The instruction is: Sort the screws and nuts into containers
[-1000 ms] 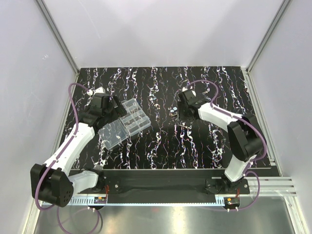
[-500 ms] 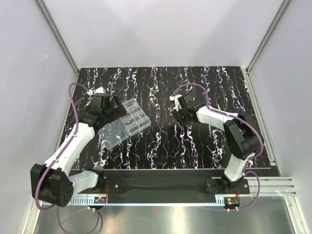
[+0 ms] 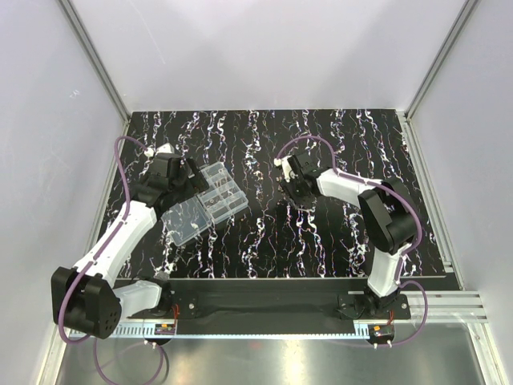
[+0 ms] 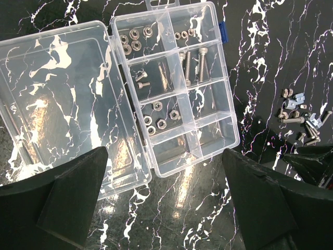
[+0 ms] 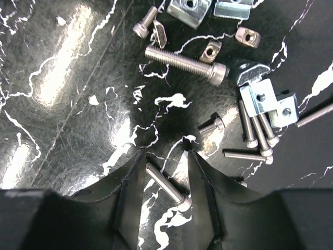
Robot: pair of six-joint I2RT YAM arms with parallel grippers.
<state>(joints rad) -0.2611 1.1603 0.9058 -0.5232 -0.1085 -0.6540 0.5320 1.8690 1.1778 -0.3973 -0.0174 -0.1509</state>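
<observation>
Right jaws: part-way apart, standing on either side of a short silvery socket-head screw (image 5: 166, 185) that lies slantwise on the surface. No pinch on it visible yet, nothing lifted.

Just beyond that screw, the unsorted heap: a long silvery screw (image 5: 186, 60), a bundle of thin silvery screws (image 5: 256, 130), small brownish nuts (image 5: 210, 51) and bright angled metal brackets (image 5: 190, 10). All loose, some touching. Heap near the middle of the surface, well apart from the box.

Toward the left edge: clear plastic organiser box (image 4: 216, 133), with its hinged clear lid (image 4: 57, 99) folded flat open beside it. Already stocked in part:
- silvery hex nuts (image 4: 132, 41) in one end compartment
- smaller nuts (image 4: 184, 34) in the one next to it
- two long screws (image 4: 195, 65) and a couple of short screws (image 4: 141, 80) in the middle row
- more hex nuts (image 4: 156, 117) in the row after
- two compartments at the other end bare

Left jaws spread wide above the box, grasping nothing.

Judged well begun but far from done. A good dozen pieces left out on the black, white-streaked surface (image 3: 264, 241), each needing its own pick, carry and drop into the matching compartment. Present step, by the look of it: taking the short screw first.
</observation>
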